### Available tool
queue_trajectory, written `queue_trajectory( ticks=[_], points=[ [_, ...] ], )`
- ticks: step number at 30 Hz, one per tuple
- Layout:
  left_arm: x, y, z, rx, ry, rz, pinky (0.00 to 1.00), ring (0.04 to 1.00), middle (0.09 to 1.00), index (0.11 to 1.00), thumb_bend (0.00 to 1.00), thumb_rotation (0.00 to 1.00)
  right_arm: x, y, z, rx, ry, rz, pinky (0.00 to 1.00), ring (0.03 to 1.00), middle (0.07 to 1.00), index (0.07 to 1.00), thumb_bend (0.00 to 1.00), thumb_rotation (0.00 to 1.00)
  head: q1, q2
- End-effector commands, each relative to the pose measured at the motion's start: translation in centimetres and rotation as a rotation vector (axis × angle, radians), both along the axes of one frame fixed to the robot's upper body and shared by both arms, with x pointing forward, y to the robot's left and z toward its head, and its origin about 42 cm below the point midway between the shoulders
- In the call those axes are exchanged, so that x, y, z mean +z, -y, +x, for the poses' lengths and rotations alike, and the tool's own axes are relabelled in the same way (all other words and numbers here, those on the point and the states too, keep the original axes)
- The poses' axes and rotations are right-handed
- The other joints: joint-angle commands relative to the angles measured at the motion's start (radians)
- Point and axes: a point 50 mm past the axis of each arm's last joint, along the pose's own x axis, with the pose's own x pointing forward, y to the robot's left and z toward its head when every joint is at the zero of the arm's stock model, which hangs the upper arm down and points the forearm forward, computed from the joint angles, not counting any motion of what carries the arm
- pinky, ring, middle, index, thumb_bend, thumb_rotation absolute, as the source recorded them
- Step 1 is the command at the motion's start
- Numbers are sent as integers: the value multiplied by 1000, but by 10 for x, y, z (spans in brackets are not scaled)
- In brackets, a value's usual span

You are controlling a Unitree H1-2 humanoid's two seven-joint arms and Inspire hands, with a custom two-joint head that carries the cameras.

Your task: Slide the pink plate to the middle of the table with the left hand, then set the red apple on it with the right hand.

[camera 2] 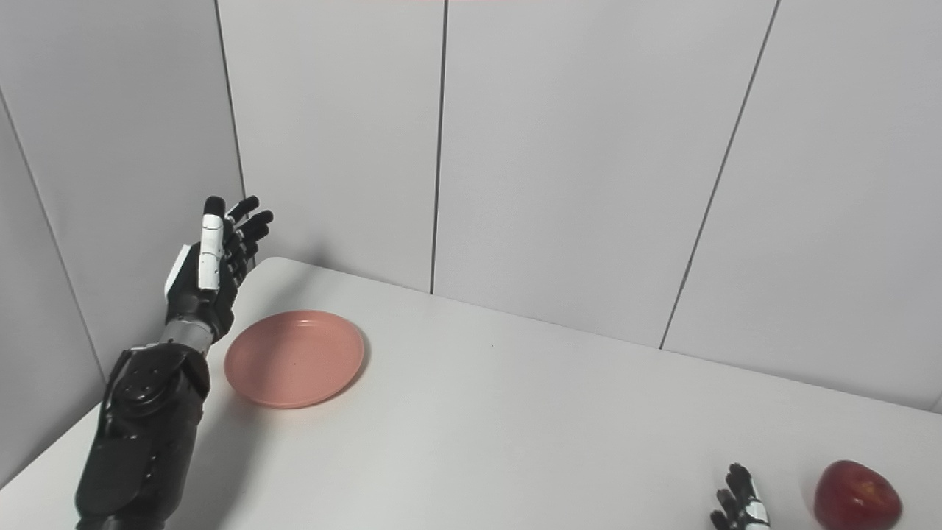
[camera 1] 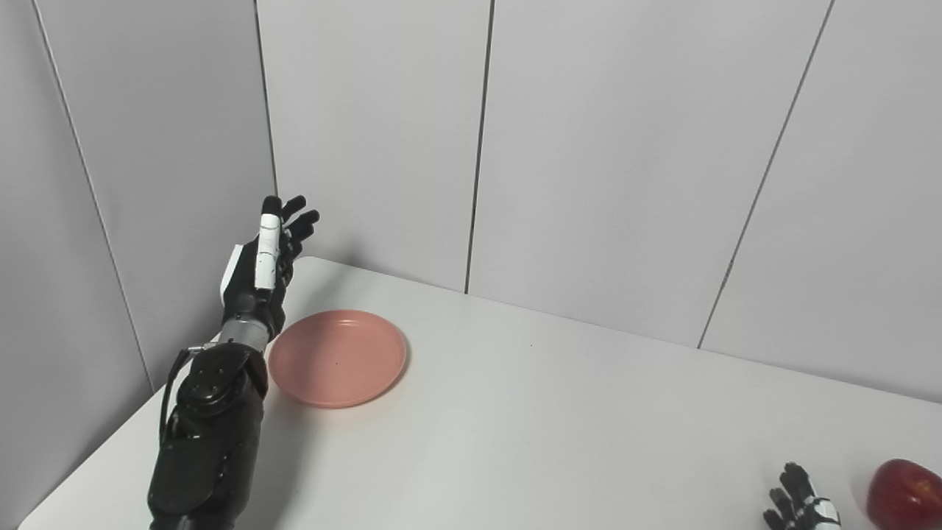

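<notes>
A: Where are we? The pink plate [camera 1: 338, 358] sits at the table's [camera 1: 559, 427] left end, not yet slid.

B: Our left robot hand [camera 1: 263, 263] hangs raised beside its left rim, fingers spread, holding nothing. We judge the first step is in hand: lower it, then push rightward.

A: And the red apple [camera 2: 857, 495]?

B: Near the right edge, just beside our right robot hand [camera 2: 739, 506], which is empty with its fingers apart.
</notes>
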Motion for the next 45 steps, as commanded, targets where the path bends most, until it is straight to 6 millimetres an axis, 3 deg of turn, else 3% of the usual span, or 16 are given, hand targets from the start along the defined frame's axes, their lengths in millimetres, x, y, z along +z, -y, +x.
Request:
queue_trajectory(
  ticks=[1,20,26,32,38,45],
  points=[
    [36,-13,18,-4,130,37,994,920,868,841,922,1000,-14,-5,-10,15,-64,13,1000,1000,1000,958,816,1000,-1,2],
    [-10,-63,46,58,41,8,882,869,859,858,996,968,-14,-6,-11,16,-67,14,1000,1000,1000,961,769,1000,-8,7],
    [-6,-72,47,74,40,31,888,882,864,864,984,984,-14,-7,-11,18,-69,17,1000,1000,1000,962,761,1000,-8,6],
    [-9,-83,47,84,19,30,782,802,807,851,965,977,-15,-7,-11,18,-69,17,1000,1000,1000,962,766,1000,-11,6],
    [-20,-90,45,100,-2,3,712,768,794,832,950,962,-15,-7,-12,15,-69,13,1000,1000,999,959,775,1000,-11,9],
    [-42,-92,41,70,-25,6,716,754,792,844,928,967,-14,-6,-12,17,-69,15,1000,1000,1000,964,773,1000,-14,15]
  ],
)
